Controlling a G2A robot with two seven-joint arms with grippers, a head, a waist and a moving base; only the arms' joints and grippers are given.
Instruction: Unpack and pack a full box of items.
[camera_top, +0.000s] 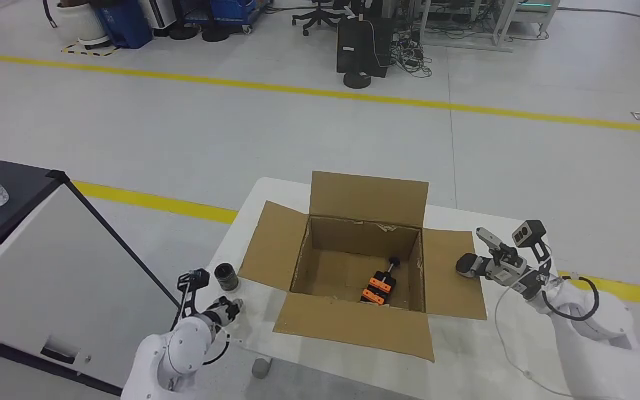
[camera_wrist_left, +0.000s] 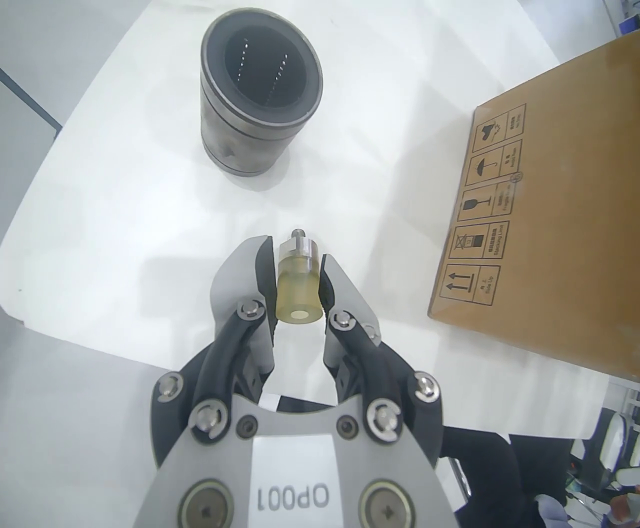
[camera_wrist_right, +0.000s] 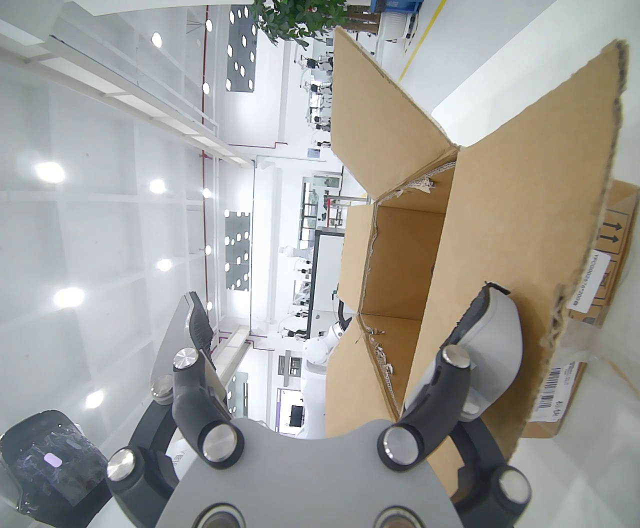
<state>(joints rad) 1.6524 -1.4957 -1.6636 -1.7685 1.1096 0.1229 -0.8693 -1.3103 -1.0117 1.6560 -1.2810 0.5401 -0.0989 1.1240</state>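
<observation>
**Left gripper holding a small part, right gripper spread at the box**

Left gripper (camera_wrist_left: 296, 256): fingers pinch a small yellowish cylinder (camera_wrist_left: 298, 297) with a metal stud. It is over the white table (camera_wrist_left: 125, 210), left of the open cardboard box (camera_top: 368, 198). A steel sleeve (camera_wrist_left: 260, 95) stands upright just beyond it. Right gripper (camera_wrist_right: 342, 295): fingers spread wide, beside the box's right flap. An orange-and-black item (camera_top: 377, 288) lies on the box floor.

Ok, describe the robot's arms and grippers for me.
Both arms are white with rounded shells and looping black cables. The left gripper has pale grey fingers with black pads, black linkages, silver bolts and a white printed label on its grey plate. The right gripper matches, but without the label.
</observation>
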